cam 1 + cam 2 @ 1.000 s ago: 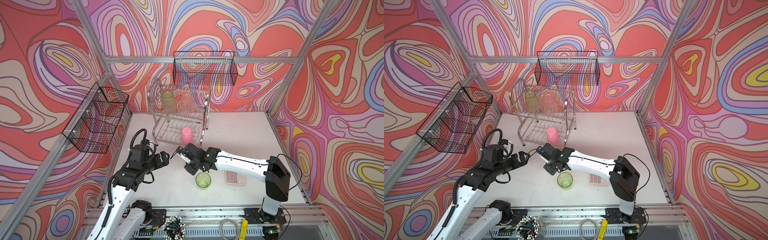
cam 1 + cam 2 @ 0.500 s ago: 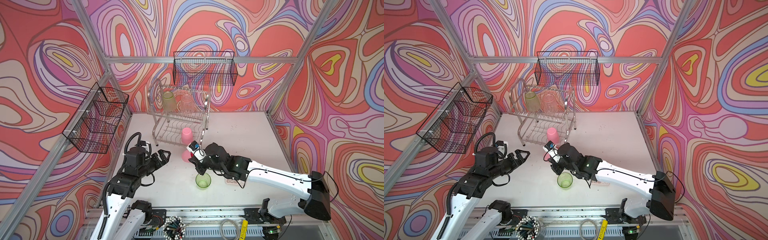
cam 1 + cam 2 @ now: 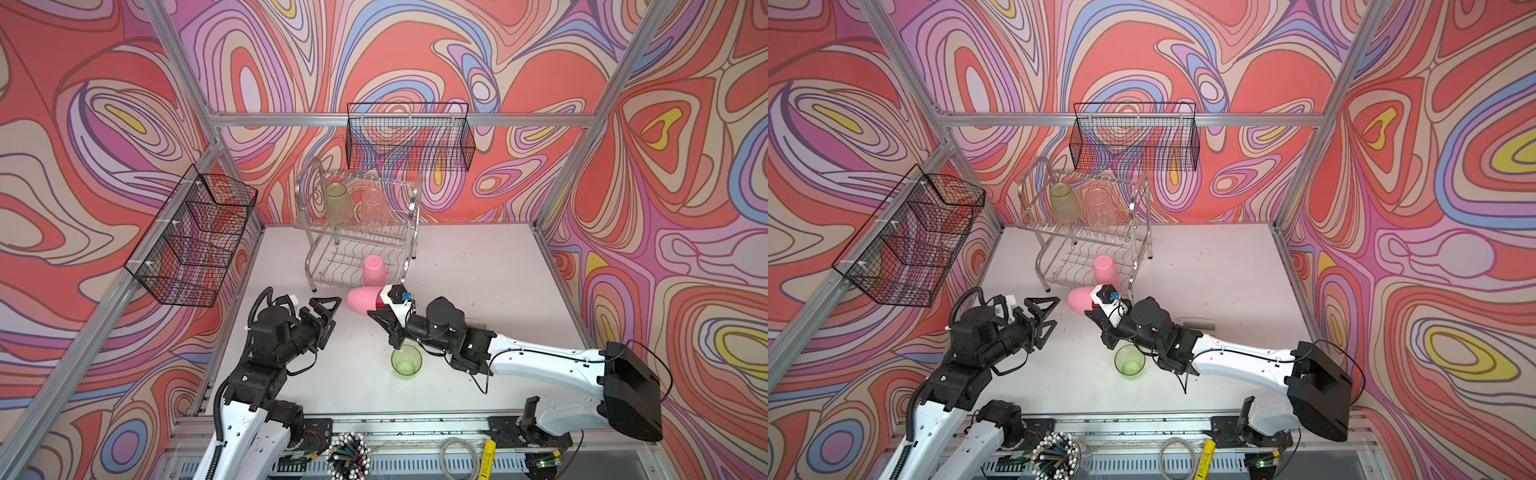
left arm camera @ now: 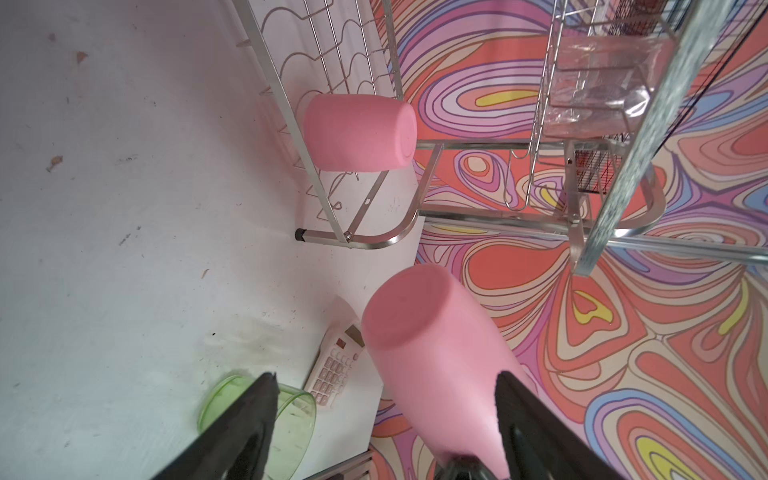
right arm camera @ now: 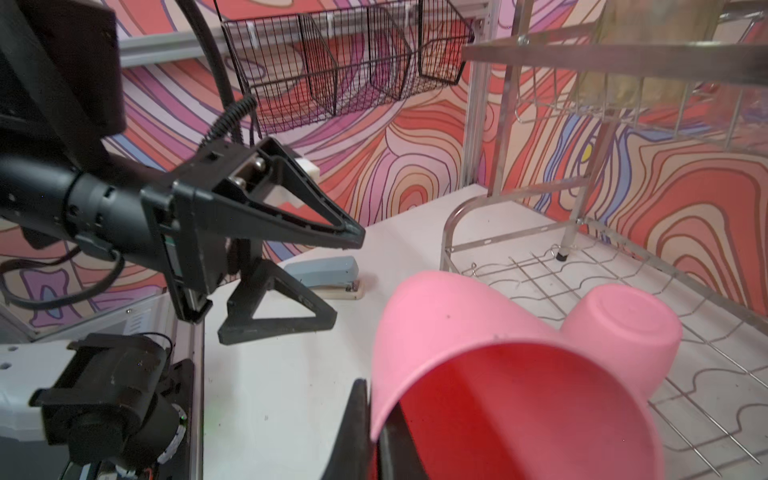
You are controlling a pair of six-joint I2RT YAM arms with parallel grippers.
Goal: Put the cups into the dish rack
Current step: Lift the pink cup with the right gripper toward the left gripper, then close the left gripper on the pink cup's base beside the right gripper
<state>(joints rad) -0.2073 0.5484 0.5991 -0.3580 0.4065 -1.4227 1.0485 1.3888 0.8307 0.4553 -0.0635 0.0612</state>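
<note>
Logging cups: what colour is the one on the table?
Translucent green cup, clearest in a top view.

Both top views look down from high at the front over the whole surface (image 3: 478,266) toward the back wall (image 3: 415,62). Each wrist view rides low and close. Roughly facing each other, both share the held pink cup (image 4: 436,353) and dish rack (image 4: 357,239).

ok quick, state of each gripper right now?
Left gripper: open, holding nothing.
Right gripper: shut on the rim of a pink cup.
</note>
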